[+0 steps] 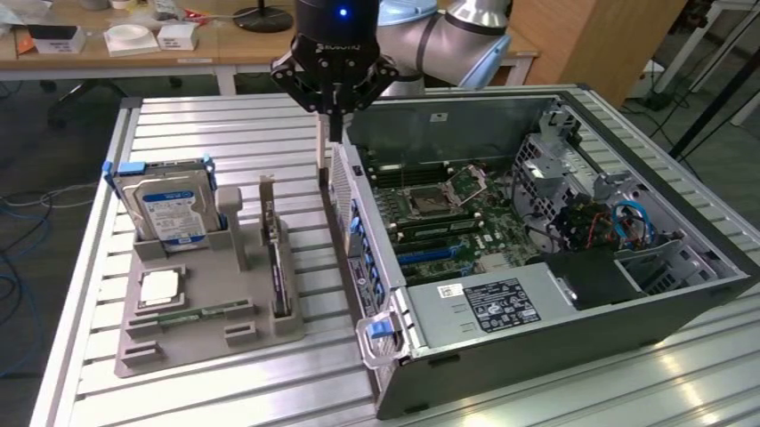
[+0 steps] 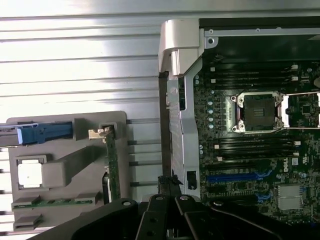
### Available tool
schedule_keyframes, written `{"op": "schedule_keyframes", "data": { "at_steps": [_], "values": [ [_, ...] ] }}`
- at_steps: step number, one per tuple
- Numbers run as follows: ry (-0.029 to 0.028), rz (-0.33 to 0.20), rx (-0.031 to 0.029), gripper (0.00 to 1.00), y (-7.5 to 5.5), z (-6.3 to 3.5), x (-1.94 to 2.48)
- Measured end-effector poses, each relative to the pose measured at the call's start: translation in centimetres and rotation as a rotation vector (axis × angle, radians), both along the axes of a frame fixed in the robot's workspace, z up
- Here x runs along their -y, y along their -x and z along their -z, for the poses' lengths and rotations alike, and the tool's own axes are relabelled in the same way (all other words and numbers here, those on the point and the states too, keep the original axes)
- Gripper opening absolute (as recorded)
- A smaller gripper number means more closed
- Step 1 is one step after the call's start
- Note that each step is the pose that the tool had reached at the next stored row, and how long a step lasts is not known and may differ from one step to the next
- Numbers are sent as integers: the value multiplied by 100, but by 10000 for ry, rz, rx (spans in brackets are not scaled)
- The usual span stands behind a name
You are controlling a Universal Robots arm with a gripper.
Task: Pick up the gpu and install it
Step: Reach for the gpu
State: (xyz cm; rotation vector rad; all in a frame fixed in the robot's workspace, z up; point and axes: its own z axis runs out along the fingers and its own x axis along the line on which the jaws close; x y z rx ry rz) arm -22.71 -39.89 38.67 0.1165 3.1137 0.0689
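Dark gpu (image 1: 280, 271) in holder (image 1: 178, 349) beside gripper (image 1: 337, 132), fingers pinched closed, empty. You risk clipping case wall (image 1: 345, 191) just below.

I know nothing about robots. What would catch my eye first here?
The open computer case lies on its side at the exterior view's right, green motherboard bared. The black end effector hangs shut above the case's left-hand wall in that view. At the exterior view's left, a grey holder carries a blue-labelled hard drive and the gpu on edge.
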Motion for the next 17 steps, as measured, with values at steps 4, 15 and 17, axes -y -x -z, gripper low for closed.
{"op": "schedule_keyframes", "data": {
  "at_steps": [4, 15, 17],
  "values": [
    [0, 1, 0, 11, 42, 2, 0],
    [0, 1, 0, 11, 159, 8, 0],
    [1, 0, 0, 11, 181, 9, 0]
  ]
}}
